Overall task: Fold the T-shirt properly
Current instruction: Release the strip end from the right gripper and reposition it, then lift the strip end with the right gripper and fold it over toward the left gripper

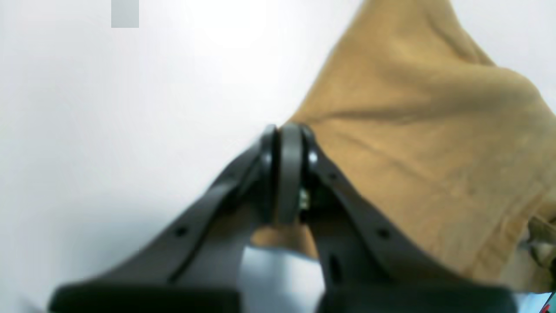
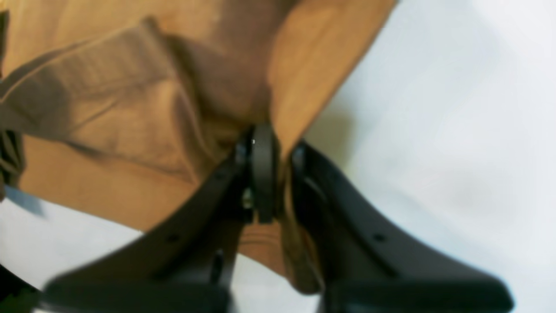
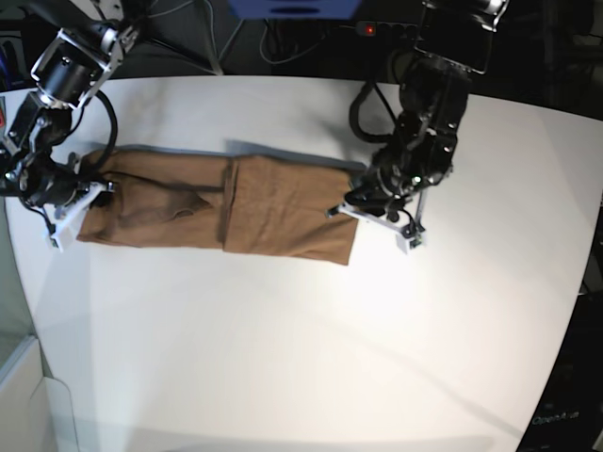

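Observation:
The tan-brown T-shirt [image 3: 236, 202] lies folded into a long band across the white table [image 3: 311, 358], with a vertical crease near its middle. My left gripper [image 3: 356, 205] is at the band's right end. In the left wrist view it [image 1: 286, 134] is shut on the T-shirt's edge [image 1: 425, 143], with cloth showing between the fingers. My right gripper [image 3: 87, 193] is at the band's left end. In the right wrist view it [image 2: 280, 145] is shut on bunched cloth [image 2: 130, 117], with a fold pinched between the fingers.
Cables and a power strip [image 3: 377, 30] lie behind the table's back edge. The table's curved right edge [image 3: 579, 282] drops to dark floor. A pale panel [image 3: 24, 377] stands at the front left corner.

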Robot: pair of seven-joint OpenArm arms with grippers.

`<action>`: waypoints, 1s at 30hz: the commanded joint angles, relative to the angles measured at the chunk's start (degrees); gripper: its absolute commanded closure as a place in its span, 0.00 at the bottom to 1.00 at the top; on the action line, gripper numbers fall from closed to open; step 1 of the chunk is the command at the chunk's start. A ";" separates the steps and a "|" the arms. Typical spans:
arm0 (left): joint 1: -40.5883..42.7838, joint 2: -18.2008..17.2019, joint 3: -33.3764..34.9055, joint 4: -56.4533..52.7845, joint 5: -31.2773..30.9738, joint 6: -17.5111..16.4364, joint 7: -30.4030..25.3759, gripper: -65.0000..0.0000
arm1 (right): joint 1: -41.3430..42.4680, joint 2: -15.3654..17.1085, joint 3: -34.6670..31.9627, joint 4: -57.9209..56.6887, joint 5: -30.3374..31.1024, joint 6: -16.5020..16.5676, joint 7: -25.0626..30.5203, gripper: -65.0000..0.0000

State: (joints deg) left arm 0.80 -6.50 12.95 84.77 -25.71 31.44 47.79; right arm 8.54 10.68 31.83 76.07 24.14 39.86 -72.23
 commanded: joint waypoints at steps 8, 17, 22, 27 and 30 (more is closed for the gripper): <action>3.91 -1.01 0.19 -2.27 2.55 4.47 7.46 0.96 | 1.18 1.94 -4.98 14.52 0.43 0.14 -1.58 0.99; 3.99 -0.40 0.37 -2.27 2.46 4.47 7.46 0.96 | -3.04 -4.83 -11.48 29.90 0.34 0.14 -7.47 0.99; 4.08 -0.13 0.37 -1.83 2.46 4.47 7.46 0.96 | -3.83 -6.41 -18.60 31.66 0.61 0.14 -7.29 0.99; 5.93 -0.13 0.37 3.27 2.46 4.47 7.46 0.96 | -3.48 -8.35 -23.88 31.58 0.43 0.14 -7.20 0.99; 5.93 -0.13 0.37 4.24 2.46 4.47 7.46 0.96 | -3.22 -9.31 -26.34 31.66 0.69 0.14 -7.20 0.99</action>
State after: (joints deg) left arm 5.06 -6.26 13.17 90.17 -23.29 33.47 49.06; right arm 4.08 1.10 5.45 106.74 24.01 39.86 -80.09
